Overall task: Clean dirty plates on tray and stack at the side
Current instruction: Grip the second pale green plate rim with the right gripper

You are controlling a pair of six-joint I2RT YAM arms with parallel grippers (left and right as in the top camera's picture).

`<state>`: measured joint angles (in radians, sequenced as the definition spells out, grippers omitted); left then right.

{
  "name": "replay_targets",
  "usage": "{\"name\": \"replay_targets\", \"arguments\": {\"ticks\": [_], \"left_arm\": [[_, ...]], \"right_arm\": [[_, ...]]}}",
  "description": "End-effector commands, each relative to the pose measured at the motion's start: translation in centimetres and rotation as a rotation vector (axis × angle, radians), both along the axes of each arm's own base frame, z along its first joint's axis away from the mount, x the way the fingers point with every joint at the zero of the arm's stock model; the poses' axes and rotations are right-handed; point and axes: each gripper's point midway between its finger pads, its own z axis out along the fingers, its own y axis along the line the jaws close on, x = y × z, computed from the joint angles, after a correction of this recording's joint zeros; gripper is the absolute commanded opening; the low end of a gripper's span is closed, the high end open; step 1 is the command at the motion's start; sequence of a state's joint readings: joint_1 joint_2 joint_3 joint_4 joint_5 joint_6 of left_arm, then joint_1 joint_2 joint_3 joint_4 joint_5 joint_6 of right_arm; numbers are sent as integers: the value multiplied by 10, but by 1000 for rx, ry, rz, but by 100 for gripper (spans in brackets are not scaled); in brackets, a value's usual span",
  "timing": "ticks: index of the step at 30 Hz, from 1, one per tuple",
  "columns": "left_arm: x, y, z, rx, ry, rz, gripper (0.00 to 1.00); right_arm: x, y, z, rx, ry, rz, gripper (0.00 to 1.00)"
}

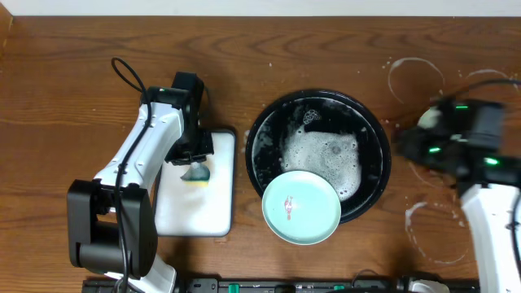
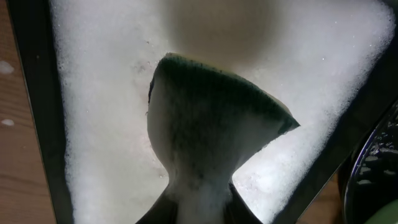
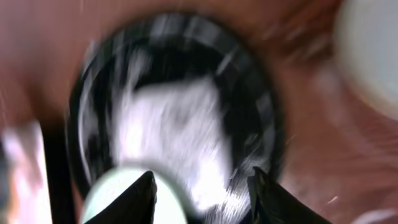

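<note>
The black tray, with white suds in its middle, stands at the table's centre. One pale mint-green plate with a red-orange smear rests tilted on the tray's front left rim. My left gripper is shut on a green and yellow sponge just above the white rectangular tray. The left wrist view shows the sponge pinched in the jaws. My right gripper is open and empty beside the tray's right rim. Its wrist view is blurred, with the fingers over the tray and the plate.
A pale round thing lies partly hidden under the right arm and also shows in the right wrist view. Wet soap rings mark the wood on the right. The white tray is covered in suds.
</note>
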<state>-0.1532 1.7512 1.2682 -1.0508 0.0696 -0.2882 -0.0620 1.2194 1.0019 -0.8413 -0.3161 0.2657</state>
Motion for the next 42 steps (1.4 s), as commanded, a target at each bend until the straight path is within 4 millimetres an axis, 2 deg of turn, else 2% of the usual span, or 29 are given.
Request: {"name": "replay_targets", "arguments": {"ticks": [1, 2, 6, 9, 14, 15, 17, 18, 20, 21, 25, 28, 30, 32, 40, 42], "left_arm": [[-1, 1, 2, 2, 0, 4, 16], [-1, 1, 2, 2, -1, 4, 16], [-1, 1, 2, 2, -1, 4, 16], [-1, 1, 2, 2, -1, 4, 16], [-1, 1, 2, 2, -1, 3, 16], [-1, 1, 2, 2, -1, 3, 15], [-1, 1, 2, 2, -1, 4, 16], [-1, 1, 2, 2, -1, 4, 16], [-1, 1, 2, 2, -1, 3, 16], [-1, 1, 2, 2, -1, 3, 15], [-1, 1, 2, 2, -1, 3, 16], [-1, 1, 2, 2, -1, 3, 16], [1, 1, 2, 0, -10, 4, 15], [2, 1, 2, 0, -13, 4, 15], [3, 0, 2, -1, -17, -6, 14], [3, 0, 2, -1, -17, -17, 15]], "right_arm": [[-26, 39, -36, -111, 113, 197, 47], [-39, 54, -54, -139, 165, 256, 47], [-68, 78, -94, -171, 276, 353, 49], [-86, 84, -122, -183, 359, 373, 47], [-96, 82, -146, -192, 429, 368, 33], [-95, 83, -147, -190, 425, 362, 29], [-87, 85, -147, -183, 395, 354, 6], [-82, 86, -146, -184, 373, 344, 1], [-65, 78, -146, -212, 328, 259, 1], [-49, 69, -144, -233, 283, 174, 1], [-3, 55, -132, -258, 108, 80, 1], [29, 56, -117, -274, -41, 127, 1], [41, 58, -109, -296, -112, 165, 1], [42, 58, -109, -309, -118, 188, 1], [30, 54, -132, -331, -30, 210, 2], [30, 54, -132, -331, -28, 210, 15]]}}
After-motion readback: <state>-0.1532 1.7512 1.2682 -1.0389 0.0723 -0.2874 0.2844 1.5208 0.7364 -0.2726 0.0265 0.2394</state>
